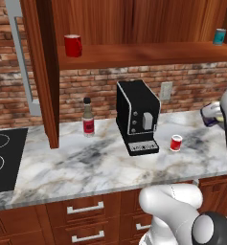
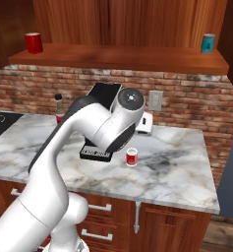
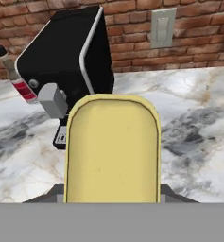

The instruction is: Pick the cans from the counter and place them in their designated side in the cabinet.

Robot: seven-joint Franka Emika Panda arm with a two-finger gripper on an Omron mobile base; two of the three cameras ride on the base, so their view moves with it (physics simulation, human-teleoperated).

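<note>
My pincer point(image 1: 211, 115) is clamped on the blue can point(image 3: 112, 149), and it's lifted clear of the counter point(image 1: 96, 162). In the hand view the can's yellow end sits right in front of the lens, with marble well below it. In the left base view I catch the can's dark bottom poking out at the right edge, beside my white wrist, level with the coffee machine's point(image 1: 136, 115) upper half.

So as I see it: one can picked, zero placed. The red can point(image 1: 175, 142) stands on the counter just right of the machine's drip tray, untouched. The cabinet point(image 1: 134, 28) shelf holds a red mug point(image 1: 73, 45) at the left end and a teal can point(image 1: 219, 36) at the right, neither one mine to move. Left to do: carry this one up to its side, let go, come back for the red one, repeat.

Stuff I can't make out: my fingertips are buried behind the can in the hand view, so where exactly they sit on it is a guess. In the right base view my own elbow covers most of the machine. Nothing marks which side of the shelf belongs to which can. The bottle point(image 1: 88, 117) left of the machine is too small to read.
</note>
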